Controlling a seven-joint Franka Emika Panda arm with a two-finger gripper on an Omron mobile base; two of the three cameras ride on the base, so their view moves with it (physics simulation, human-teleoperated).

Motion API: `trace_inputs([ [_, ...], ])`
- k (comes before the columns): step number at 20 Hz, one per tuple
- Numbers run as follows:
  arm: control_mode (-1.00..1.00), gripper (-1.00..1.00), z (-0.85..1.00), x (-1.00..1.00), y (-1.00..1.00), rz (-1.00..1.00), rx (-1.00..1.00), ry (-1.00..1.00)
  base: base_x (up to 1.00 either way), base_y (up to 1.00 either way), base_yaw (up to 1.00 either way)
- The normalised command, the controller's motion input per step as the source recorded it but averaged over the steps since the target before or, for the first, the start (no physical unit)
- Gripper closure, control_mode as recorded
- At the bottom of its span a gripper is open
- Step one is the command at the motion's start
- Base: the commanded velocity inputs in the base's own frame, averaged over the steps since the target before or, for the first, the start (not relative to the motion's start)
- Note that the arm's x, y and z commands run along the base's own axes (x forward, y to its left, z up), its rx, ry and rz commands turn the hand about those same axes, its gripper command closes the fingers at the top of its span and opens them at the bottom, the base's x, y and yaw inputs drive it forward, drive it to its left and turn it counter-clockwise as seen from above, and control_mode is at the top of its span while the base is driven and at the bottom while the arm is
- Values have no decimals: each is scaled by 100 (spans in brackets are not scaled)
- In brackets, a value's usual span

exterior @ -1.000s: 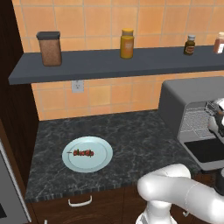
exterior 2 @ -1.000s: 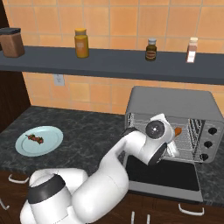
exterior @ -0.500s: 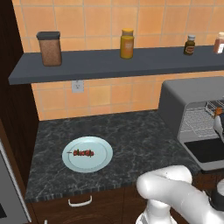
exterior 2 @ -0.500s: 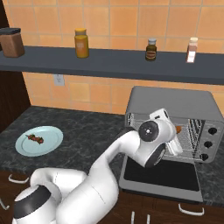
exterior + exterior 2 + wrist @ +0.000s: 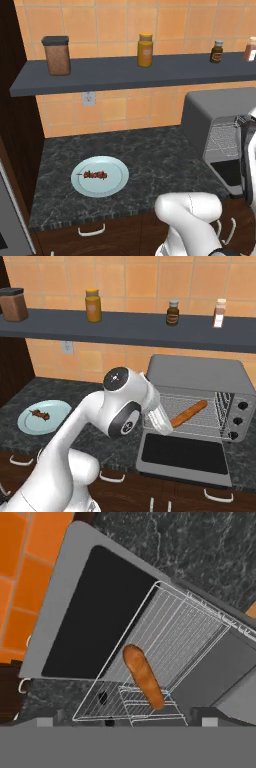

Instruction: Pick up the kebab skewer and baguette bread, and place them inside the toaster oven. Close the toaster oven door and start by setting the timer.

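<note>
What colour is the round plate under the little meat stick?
Pale blue; the round plate shows best in the left base view.

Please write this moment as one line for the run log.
baguette: on oven rack | skewer: on plate | door: open | gripper: open, empty

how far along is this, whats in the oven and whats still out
Done: the baguette bread lies on the wire rack inside the toaster oven. In hand: nothing; the gripper hovers over the rack with its jaws open. Left: the kebab skewer still sits on the pale blue plate on the counter, and the toaster oven door is folded down open, so closing it and setting the timer remain.
</note>
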Motion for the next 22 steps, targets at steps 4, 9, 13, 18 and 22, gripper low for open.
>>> trace_inputs([
  [4,-100,-100,19,-62,100,0,7,24,0,0,0],
  [9,-100,-100,0,-62,98,1,15,10,0,0,0],
  [13,-100,-100,-13,29,99,45,6,17,0,0,0],
  [18,-100,-100,-10,59,100,49,2,28,0,0,0],
  [22,-100,-100,-45,57,100,43,0,23,0,0,0],
])
